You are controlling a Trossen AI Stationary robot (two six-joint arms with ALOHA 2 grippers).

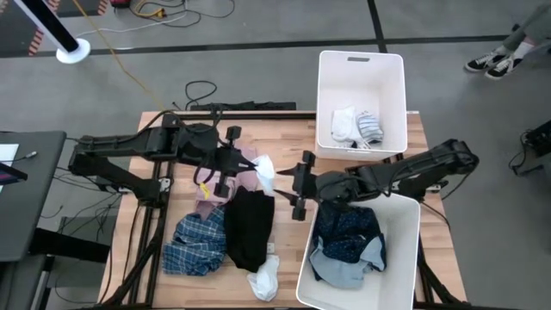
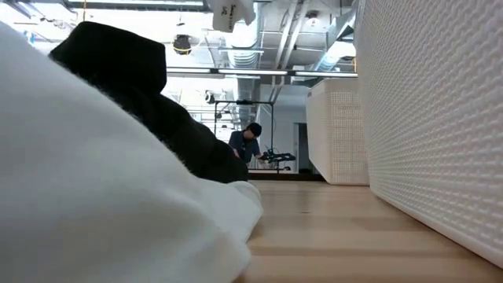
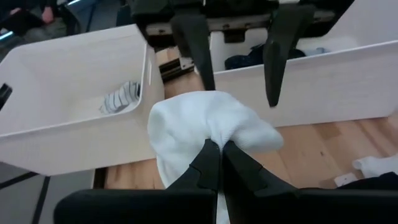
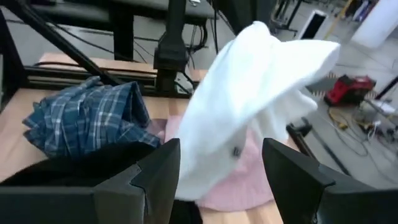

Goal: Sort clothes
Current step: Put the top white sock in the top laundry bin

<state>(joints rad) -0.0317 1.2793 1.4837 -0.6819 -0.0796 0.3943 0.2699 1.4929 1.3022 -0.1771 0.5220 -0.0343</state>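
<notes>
A white sock [image 3: 208,124] hangs in the air over the middle of the table, with my left gripper [image 3: 219,158] shut on it. My right gripper [image 4: 221,171] stands open facing it from the table's right; its fingers stand on either side of the sock's [image 4: 255,93] free end, and whether they touch it I cannot tell. Below lie a pink garment [image 1: 209,196], a black one [image 1: 250,228], a blue plaid shirt [image 1: 194,245] and another white sock [image 1: 265,280] on the table. A navy garment [image 1: 344,226] lies in the near bin [image 1: 405,258]. My left gripper pinches a bunched fold of the white sock [image 3: 214,138] between its two fingers. The fingers come from the table's left, slanting a little downward. The sock is lifted clear of the pile and bulges out beyond the fingertips toward my right gripper.
The far white bin [image 1: 392,86] holds a white sock and a striped sock [image 1: 370,127]. Both bins stand along the table's right half. Bare wood [image 1: 293,138] shows between the pile and the far bin. A person's shoes [image 1: 495,62] show on the floor beyond the table.
</notes>
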